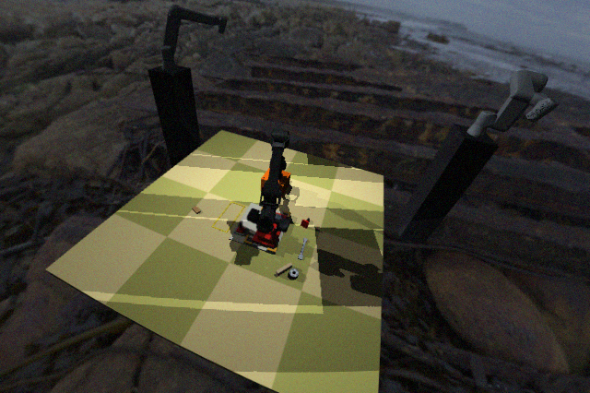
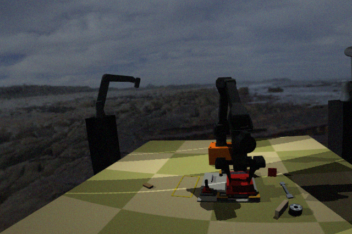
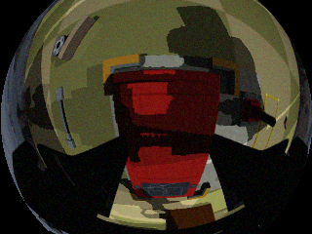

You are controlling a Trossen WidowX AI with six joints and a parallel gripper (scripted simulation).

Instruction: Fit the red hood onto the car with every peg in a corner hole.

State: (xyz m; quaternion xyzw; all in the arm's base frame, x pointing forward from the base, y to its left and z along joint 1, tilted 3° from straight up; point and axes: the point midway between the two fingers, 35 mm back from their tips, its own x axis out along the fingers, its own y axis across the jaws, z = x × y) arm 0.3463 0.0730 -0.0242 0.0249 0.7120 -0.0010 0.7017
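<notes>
The red hood (image 1: 266,239) (image 2: 240,188) (image 3: 168,104) is over the car in the jig, its roof facing up. My gripper (image 1: 270,230) (image 2: 239,182) (image 3: 170,138) points down and is shut on the hood, one black finger on each side. The jig's yellow corner brackets (image 2: 223,195) (image 3: 122,63) show around the car's near end. The chassis deck, engine block, pegs and corner holes are hidden under the hood and fingers, so I cannot tell whether the pegs are in the holes or whether the hood is fully flat.
A small red part with a black stick (image 2: 206,189) (image 3: 253,109) stands left of the jig. On the right are a red block (image 1: 304,223) (image 2: 271,172), a wrench (image 2: 286,190), a wooden block (image 2: 281,209) and a wheel (image 2: 295,210). A brown block (image 2: 147,185) lies far left.
</notes>
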